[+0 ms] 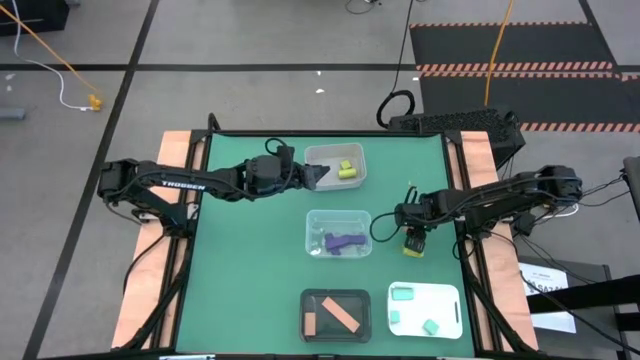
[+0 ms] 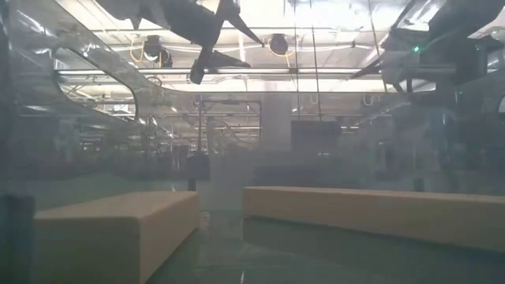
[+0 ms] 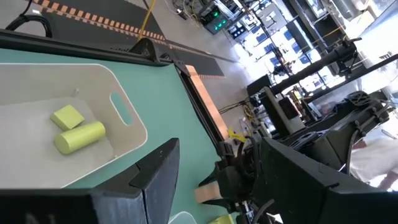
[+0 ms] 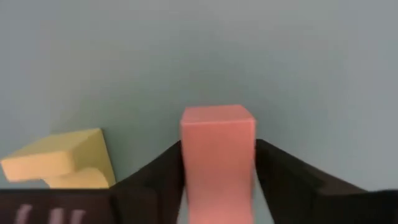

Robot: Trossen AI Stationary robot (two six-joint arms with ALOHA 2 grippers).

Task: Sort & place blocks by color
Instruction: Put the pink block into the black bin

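Observation:
My right gripper points down at the table's right side and is shut on a salmon-pink block. A yellow-green block lies on the table right beside it. My left gripper hangs open over the near-left edge of the far clear tray, touching nothing. Two yellow-green blocks lie in that tray. Purple blocks sit in the middle clear tray. Salmon blocks lie in the black tray, and mint blocks in the white tray. My right gripper pinches the salmon-pink block between its two fingers, one on each long side face. The fingers come from above, pointing down, and lie along the block. The block's end sticks out past the fingertips; whether it stands on the table I cannot tell.
The middle clear tray is just left of my right gripper. The black tray and white tray stand along the near edge. Green table shows on the left half. Wooden side rails border the table.

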